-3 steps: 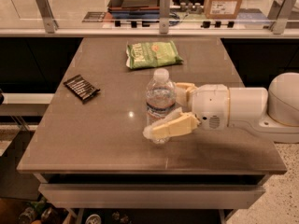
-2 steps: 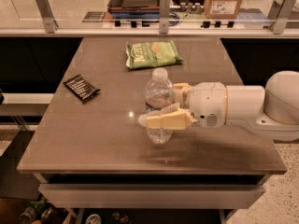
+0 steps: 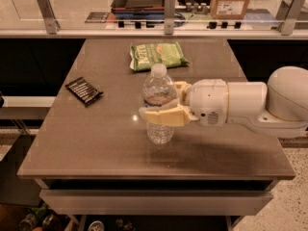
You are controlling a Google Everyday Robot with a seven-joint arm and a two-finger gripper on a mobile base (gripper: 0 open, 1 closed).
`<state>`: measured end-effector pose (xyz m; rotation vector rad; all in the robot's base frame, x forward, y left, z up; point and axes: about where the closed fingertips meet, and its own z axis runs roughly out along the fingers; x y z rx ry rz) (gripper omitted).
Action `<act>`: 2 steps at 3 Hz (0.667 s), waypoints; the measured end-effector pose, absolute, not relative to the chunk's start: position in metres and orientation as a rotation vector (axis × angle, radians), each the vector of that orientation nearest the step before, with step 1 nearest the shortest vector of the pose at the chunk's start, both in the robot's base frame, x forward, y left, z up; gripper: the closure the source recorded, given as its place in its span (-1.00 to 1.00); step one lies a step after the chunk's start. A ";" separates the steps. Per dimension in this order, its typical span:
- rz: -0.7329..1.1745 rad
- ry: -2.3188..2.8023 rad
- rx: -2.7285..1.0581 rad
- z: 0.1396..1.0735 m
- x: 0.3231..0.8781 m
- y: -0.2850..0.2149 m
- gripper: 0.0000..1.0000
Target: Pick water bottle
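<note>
Closest to the camera is the front edge of the brown table (image 3: 144, 170), with a shelf of stuff underneath that's too dark to make out. A bit further in, roughly mid-table, the water bottle (image 3: 158, 86) stands upright: small, clear, ribbed plastic, white screw cap, with a narrow label band around the middle that's mostly hidden. The gripper (image 3: 160, 100) comes in from the right on a chunky white arm (image 3: 245, 105) and is clamped on the bottle at about label height, one cream finger crossing its front and the other tucked behind. Off to the left lies a dark flat packet (image 3: 83, 90), well apart from the bottle. Behind the bottle is a green snack bag (image 3: 158, 55), then a glass rail (image 3: 168, 13) and a cardboard box (image 3: 232, 0).
</note>
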<state>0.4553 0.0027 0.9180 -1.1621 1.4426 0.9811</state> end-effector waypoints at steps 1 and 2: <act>0.981 1.377 -1.217 0.963 0.499 0.010 1.00; 0.959 1.341 -1.218 0.984 0.504 0.011 1.00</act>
